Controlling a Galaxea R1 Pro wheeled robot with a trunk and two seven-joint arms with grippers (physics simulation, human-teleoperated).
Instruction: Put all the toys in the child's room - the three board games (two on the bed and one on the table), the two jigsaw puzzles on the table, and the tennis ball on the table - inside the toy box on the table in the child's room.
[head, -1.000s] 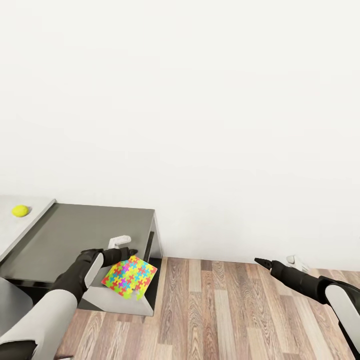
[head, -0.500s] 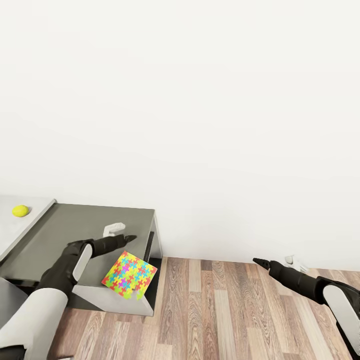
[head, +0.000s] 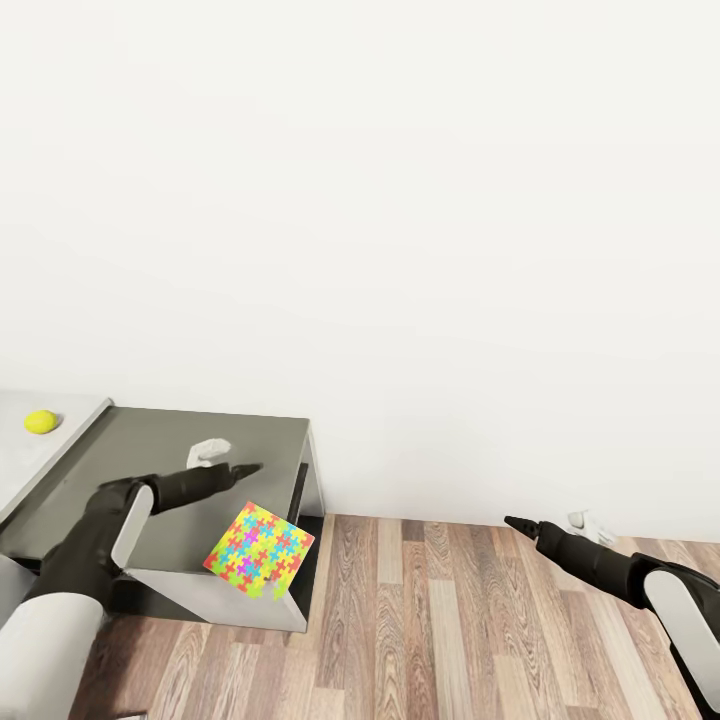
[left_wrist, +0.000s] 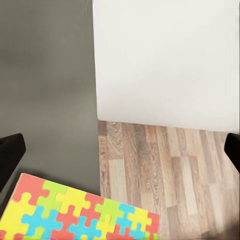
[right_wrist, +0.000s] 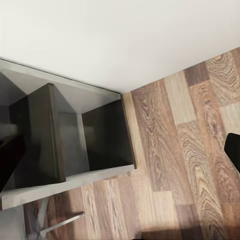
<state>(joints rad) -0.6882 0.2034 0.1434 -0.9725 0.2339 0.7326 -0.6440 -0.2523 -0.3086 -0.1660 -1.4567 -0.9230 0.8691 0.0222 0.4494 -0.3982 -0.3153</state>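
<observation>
The jigsaw puzzle (head: 259, 551) lay flat on the near right corner of the grey desk (head: 150, 450), one corner hanging past the desk's front edge over the wood plank floor (head: 450, 620). It sat turned diamond-wise to that edge, being square with no long axis to speak of. The left gripper (head: 240, 470) hung above the desk top, just behind the puzzle and apart from it, pointing toward the wall (head: 400, 200). In the left wrist view its dark fingers (left_wrist: 10, 155) stood wide apart at the two sides with nothing between them, the puzzle (left_wrist: 75, 212) below them. The tennis ball (head: 40, 422) rested on a lighter surface at the far left, well apart from that gripper. The right gripper (head: 520, 523) hovered over the floor, far from the desk; its fingers stood spread and held nothing.
</observation>
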